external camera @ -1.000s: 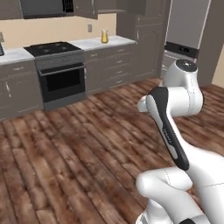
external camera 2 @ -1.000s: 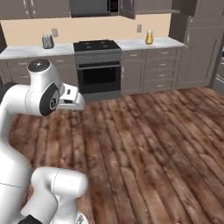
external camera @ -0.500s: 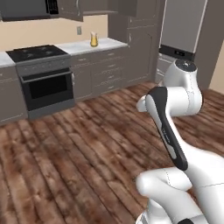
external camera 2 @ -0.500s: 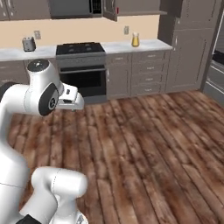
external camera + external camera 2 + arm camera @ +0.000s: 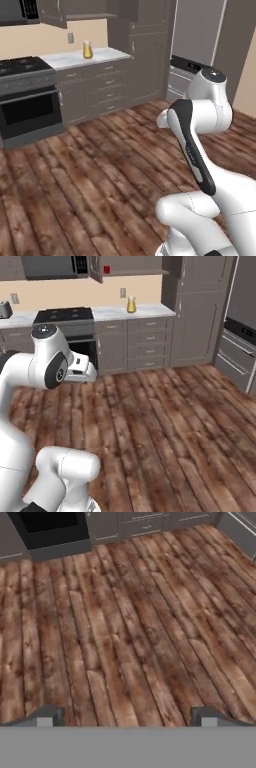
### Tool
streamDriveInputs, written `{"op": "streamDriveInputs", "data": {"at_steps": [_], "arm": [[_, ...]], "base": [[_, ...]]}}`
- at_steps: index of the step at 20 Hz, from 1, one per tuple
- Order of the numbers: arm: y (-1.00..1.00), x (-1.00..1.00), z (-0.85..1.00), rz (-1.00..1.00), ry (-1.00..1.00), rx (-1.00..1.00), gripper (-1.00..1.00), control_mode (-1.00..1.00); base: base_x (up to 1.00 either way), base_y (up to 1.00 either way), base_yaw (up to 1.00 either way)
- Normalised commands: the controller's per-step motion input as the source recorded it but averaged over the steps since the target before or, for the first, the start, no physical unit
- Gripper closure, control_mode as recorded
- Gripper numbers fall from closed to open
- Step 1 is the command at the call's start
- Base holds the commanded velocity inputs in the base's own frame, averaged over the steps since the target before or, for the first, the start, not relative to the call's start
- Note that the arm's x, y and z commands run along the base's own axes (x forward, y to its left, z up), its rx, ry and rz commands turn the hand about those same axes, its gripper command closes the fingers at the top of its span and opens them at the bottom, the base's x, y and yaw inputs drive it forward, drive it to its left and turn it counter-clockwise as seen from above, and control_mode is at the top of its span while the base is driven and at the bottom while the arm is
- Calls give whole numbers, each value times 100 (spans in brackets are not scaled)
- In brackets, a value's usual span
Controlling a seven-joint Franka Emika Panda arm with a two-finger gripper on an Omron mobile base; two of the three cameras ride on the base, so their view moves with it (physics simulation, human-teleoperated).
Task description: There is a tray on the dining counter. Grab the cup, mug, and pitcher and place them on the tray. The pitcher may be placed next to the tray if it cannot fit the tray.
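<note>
- Looking down from my hand, I see my jaws (image 5: 126, 719) standing wide apart with nothing between them, above the brown plank floor (image 5: 130, 627).
- My fingertips (image 5: 46, 716) rise at the bottom of the hand view.
- Far across the room, the pitcher (image 5: 87, 49) with orange-yellow liquid stands upright on the marble surface (image 5: 97, 55) beside the black stove (image 5: 25, 95), near the wall.
- My arm (image 5: 47, 363) is folded up, well apart from the pitcher.
</note>
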Motion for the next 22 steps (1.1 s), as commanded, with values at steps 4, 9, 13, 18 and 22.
{"op": "streamDriveInputs", "data": {"at_steps": [4, 9, 13, 18, 22], "arm": [[0, 0, 0, 0, 0, 0, -100, 100], [0, 0, 0, 0, 0, 0, -100, 100], [0, 0, 0, 0, 0, 0, -100, 100], [0, 0, 0, 0, 0, 0, -100, 100], [0, 0, 0, 0, 0, 0, -100, 100]], "base": [[98, -58, 0], [93, -46, 0], [88, -28, 4], [75, -28, 14], [77, -18, 26]]}}
